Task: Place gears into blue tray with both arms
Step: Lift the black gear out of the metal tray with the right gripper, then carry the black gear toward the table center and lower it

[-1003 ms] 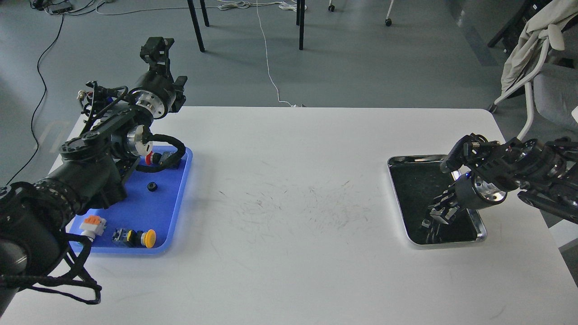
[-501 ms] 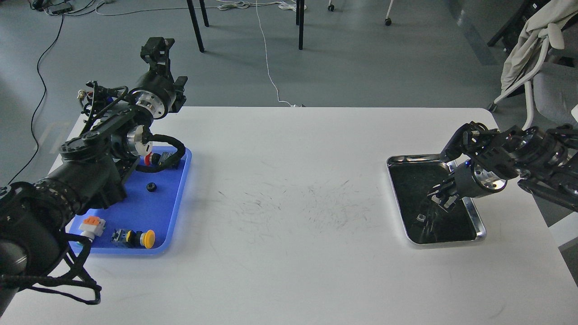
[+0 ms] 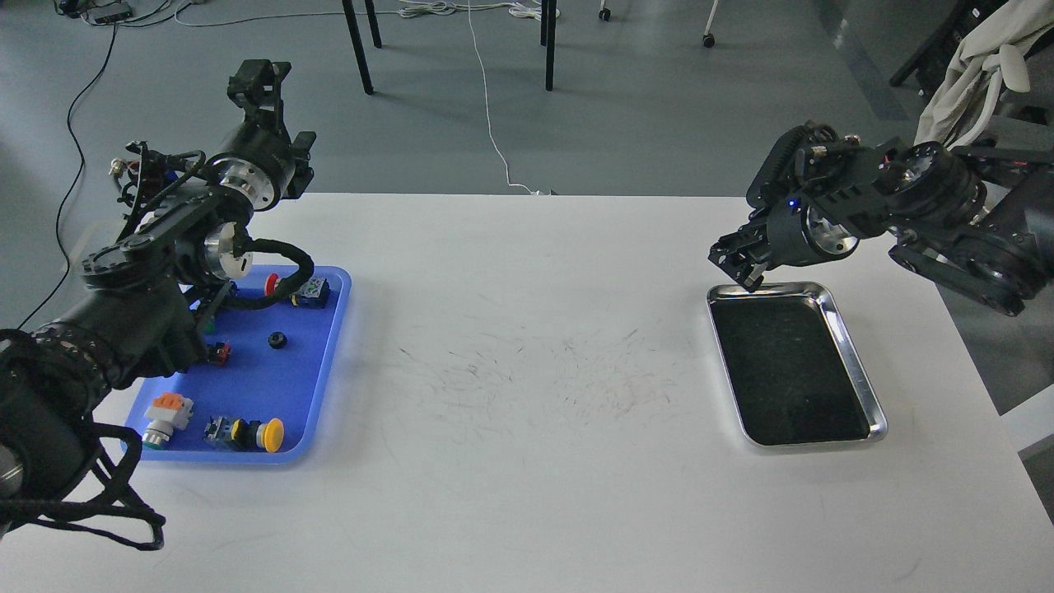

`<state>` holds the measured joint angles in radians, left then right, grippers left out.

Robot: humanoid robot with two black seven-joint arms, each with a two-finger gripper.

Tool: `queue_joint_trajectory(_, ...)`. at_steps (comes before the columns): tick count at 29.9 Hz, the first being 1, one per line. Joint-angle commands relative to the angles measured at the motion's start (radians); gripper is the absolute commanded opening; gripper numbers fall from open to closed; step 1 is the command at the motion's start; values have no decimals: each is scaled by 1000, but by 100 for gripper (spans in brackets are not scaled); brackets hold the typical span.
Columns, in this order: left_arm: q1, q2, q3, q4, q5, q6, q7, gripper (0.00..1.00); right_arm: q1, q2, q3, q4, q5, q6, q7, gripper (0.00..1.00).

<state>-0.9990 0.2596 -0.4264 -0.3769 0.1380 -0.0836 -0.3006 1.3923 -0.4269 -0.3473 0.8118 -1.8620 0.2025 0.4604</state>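
- The right pincer (image 3: 741,262) hangs above the far rim of the silver tray (image 3: 856,366); its fingers are too small and dark to tell whether they are apart or whether a gear sits between them.
- One gear (image 3: 277,339) lies on the floor of the blue tray (image 3: 317,424), well to the left of that pincer — across the whole white surface (image 3: 527,461).
- The left pincer (image 3: 257,82) is raised beyond the blue tray's far edge; I cannot tell its state either.
- Judged from this, the step is the carry — if a gear is held, keep the grip firm and cross level.
- Release low over bare blue floor, just beside the lying gear, clear of the yellow button switch (image 3: 247,433).
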Motion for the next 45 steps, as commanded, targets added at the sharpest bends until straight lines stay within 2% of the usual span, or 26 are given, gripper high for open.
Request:
queue_joint_trajectory(1,-1,29,0,-5,0,-2,0,97,-2,68,74,-49,0,-81,-22,1)
queue_joint_trajectory(8,-1,64,0,-7,2,-4,0,97,-28,191,96,-123,0,-228,-74,1)
queue_joint_trajectory(11,-1,78,0,-8,2,-8,0,97,-52,249,94,-148,1,-311,-75,1)
queue_joint_trajectory(20,-1,110,-3,-8,2,-19,0,97,-87,425,83,-227,0,-390,-82,1)
queue_joint_trajectory(29,-3,147,-3,-37,0,-19,2,97,-113,427,-15,-247,-5,-502,-78,1)
queue_joint_trajectory(39,-4,182,0,-62,0,-19,3,97,-193,427,-32,-275,-32,-647,-72,1)
queue_joint_trajectory(45,-4,191,0,-68,2,-19,3,97,-209,427,-33,-261,-86,-676,-66,1)
